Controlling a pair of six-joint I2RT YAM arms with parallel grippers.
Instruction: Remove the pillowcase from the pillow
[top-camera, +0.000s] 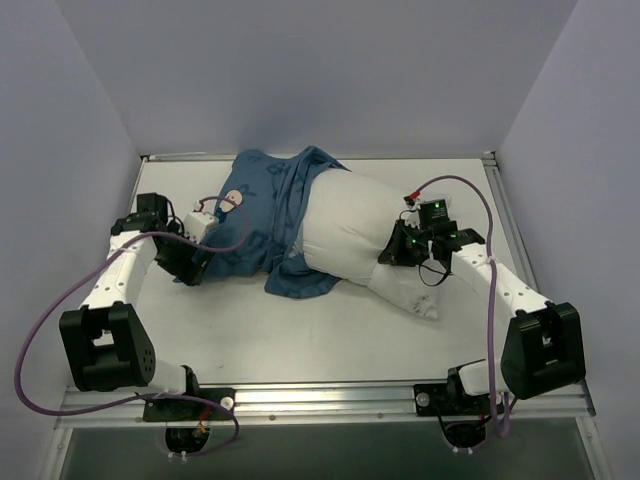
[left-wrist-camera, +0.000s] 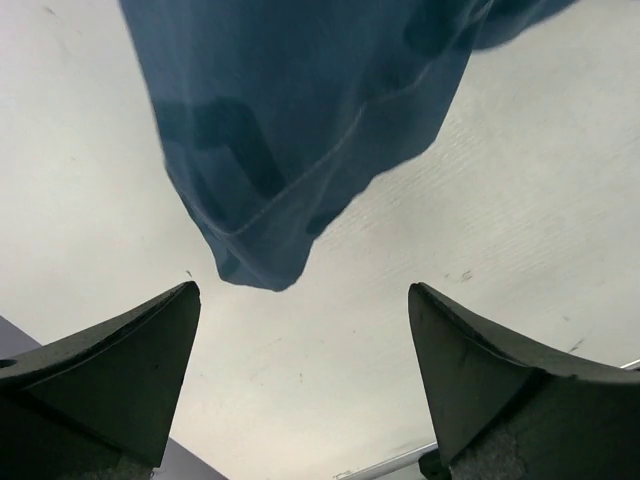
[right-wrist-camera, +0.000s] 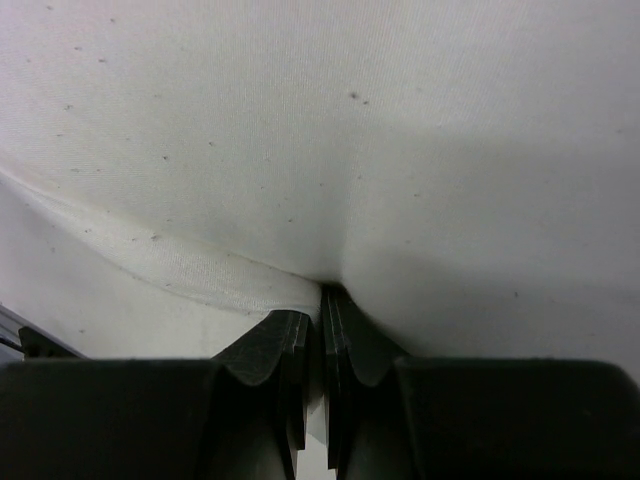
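Note:
The white pillow (top-camera: 345, 225) lies in the middle of the table, its left part still inside the blue printed pillowcase (top-camera: 262, 205), which is bunched toward the far left. My left gripper (top-camera: 195, 268) stands open at the pillowcase's near left edge. In the left wrist view a corner of the pillowcase (left-wrist-camera: 300, 120) lies just beyond the left gripper (left-wrist-camera: 303, 287), with nothing between the fingers. My right gripper (top-camera: 392, 250) is shut on the pillow's right side. The right wrist view shows the right gripper (right-wrist-camera: 320, 292) pinching a seam fold of the pillow (right-wrist-camera: 400, 150).
The white table (top-camera: 330, 330) is boxed in by pale walls at the back and both sides. A metal rail (top-camera: 330, 398) runs along the near edge between the arm bases. Purple cables (top-camera: 45, 320) loop off both arms.

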